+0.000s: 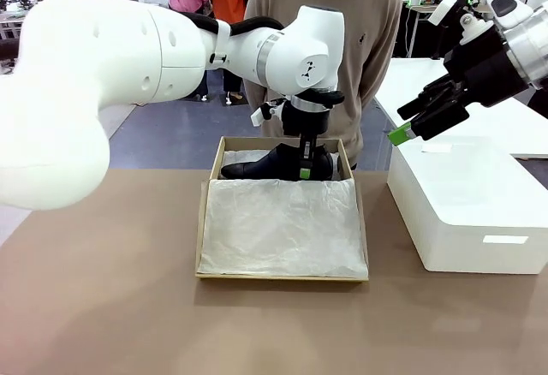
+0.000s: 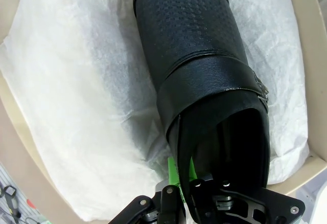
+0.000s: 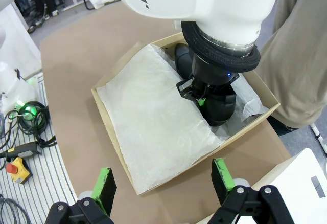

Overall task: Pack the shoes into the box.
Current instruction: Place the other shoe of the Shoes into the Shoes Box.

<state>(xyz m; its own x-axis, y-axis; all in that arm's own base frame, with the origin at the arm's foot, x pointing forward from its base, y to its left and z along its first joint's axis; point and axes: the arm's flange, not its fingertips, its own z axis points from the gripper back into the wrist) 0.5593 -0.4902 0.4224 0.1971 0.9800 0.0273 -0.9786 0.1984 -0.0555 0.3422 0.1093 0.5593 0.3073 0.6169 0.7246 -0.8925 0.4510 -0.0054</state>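
Fingers (image 2: 176,175) of left gripper (image 1: 305,168) clamp the shoe (image 1: 265,166) at the box (image 1: 202,229) far end; right gripper (image 3: 162,173) stands wide, empty.

You lose the sole of the shoe (image 1: 261,166) behind the tissue paper (image 1: 282,221) in the front view; in the left wrist view its toe is cut off, and one finger of the left gripper (image 2: 190,179) is hidden inside its heel opening
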